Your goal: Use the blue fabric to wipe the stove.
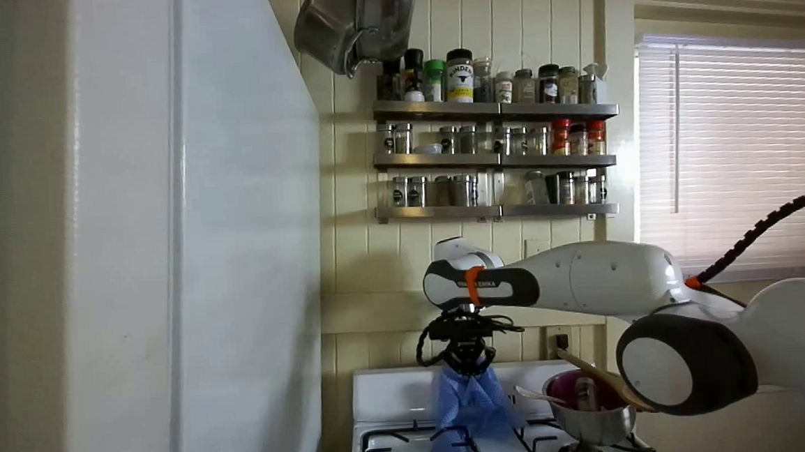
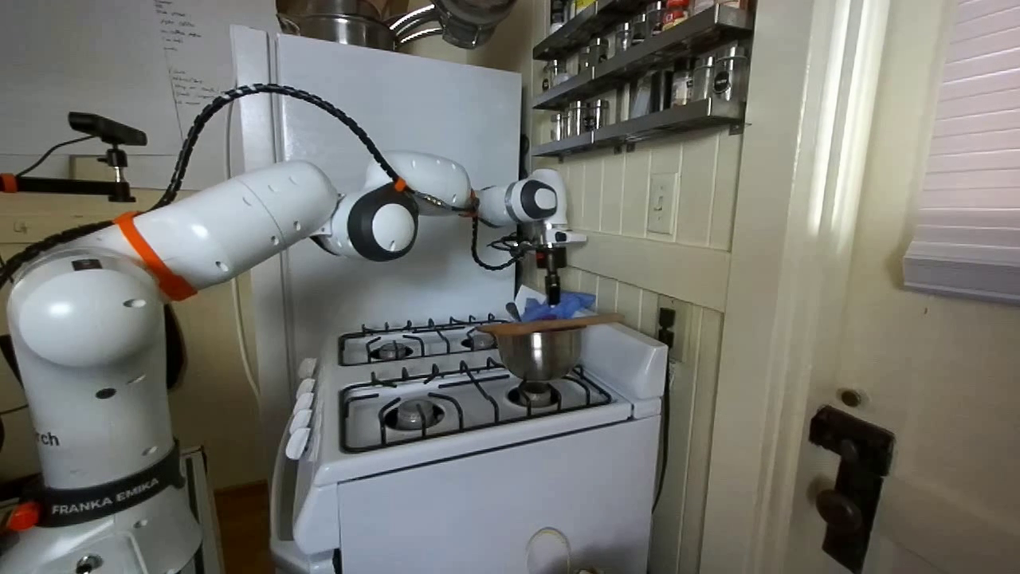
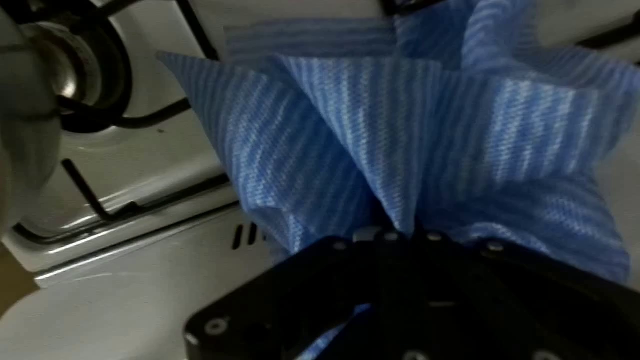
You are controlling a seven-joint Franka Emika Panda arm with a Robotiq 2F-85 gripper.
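Observation:
The blue fabric [image 1: 473,407] is a striped, crumpled cloth, also visible in the wrist view [image 3: 325,145] and partly behind the pot in an exterior view [image 2: 570,307]. My gripper [image 1: 471,370] points down and is shut on the fabric, which bunches up between the fingertips [image 3: 411,232]. The fabric hangs in folds over the rear of the white stove [image 2: 494,478], in front of its back panel [image 1: 392,394]. Its lower part reaches down to the stove top and a black grate [image 1: 387,433]. Whether it touches the surface everywhere is hard to tell.
A metal pot [image 1: 593,425] stands on a rear burner beside the fabric. A wooden utensil [image 2: 550,324] lies across its rim and a spoon handle [image 1: 538,394] sticks out. A white fridge [image 2: 398,159] flanks the stove. Spice shelves [image 1: 440,159] hang on the wall above.

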